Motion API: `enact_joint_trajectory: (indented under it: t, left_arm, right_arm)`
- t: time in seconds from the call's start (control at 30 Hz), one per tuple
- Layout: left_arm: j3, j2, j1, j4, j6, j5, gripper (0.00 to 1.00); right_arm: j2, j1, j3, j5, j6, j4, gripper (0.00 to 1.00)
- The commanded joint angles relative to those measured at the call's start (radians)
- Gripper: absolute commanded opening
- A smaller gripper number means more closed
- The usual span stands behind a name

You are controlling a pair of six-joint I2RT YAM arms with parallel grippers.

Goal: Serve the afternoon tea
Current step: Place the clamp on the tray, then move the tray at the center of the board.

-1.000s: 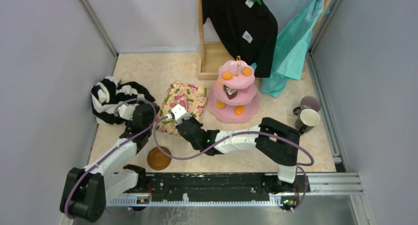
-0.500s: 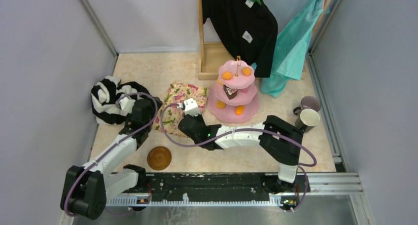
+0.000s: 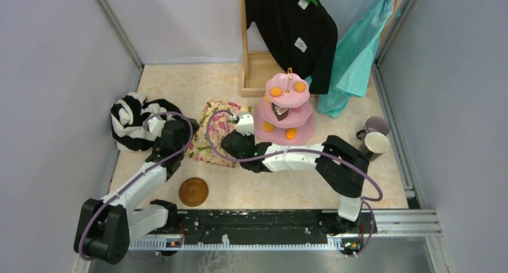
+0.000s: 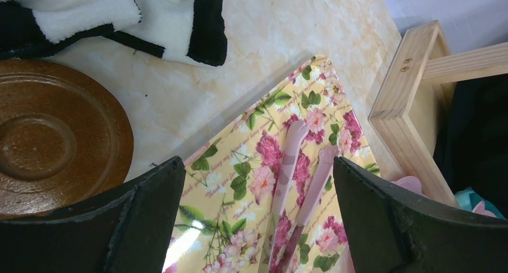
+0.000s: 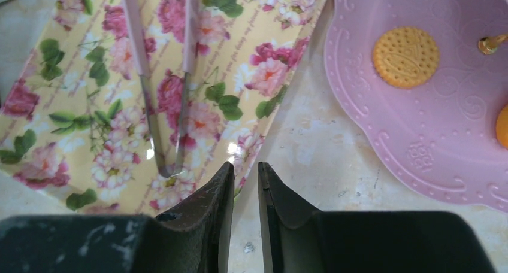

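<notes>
Floral-print cloth (image 5: 108, 105) filling the upper left, slim pink tongs (image 5: 190, 33) lying on it, right gripper (image 5: 245, 165) at its near edge – jaws almost together, nothing between – pink cake stand (image 5: 383, 117) just right of the cloth, round yellow biscuit (image 5: 405, 56) on its tier

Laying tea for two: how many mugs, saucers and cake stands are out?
Mugs: 2 (lilac mug, cream mug)
Saucers: 1 (front saucer)
Cake stand: 1
Total: 4
</notes>
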Motion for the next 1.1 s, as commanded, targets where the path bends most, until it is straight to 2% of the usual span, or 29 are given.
enact_joint_trajectory:
  t: [0.0, 0.1, 0.17, 0.2, 1.07]
  left_arm:
    - [0.020, 0.003, -0.003, 0.031, 0.015, 0.021, 0.98]
    - [0.018, 0.008, -0.002, 0.037, 0.012, 0.031, 0.98]
    - [0.016, 0.008, -0.002, 0.041, 0.013, 0.032, 0.98]
    - [0.014, 0.008, -0.002, 0.042, 0.012, 0.031, 0.98]
    - [-0.020, -0.014, -0.002, 0.062, -0.018, 0.014, 0.99]
  right_arm:
    - [0.026, -0.023, 0.063, 0.000, 0.092, -0.058, 0.22]
    - [0.052, -0.031, 0.080, -0.012, 0.103, -0.078, 0.25]
    - [0.066, -0.037, 0.083, -0.029, 0.104, -0.077, 0.35]
    - [0.073, -0.043, 0.086, -0.041, 0.104, -0.075, 0.35]
    - [0.189, -0.101, 0.143, -0.105, 0.127, -0.098, 0.34]
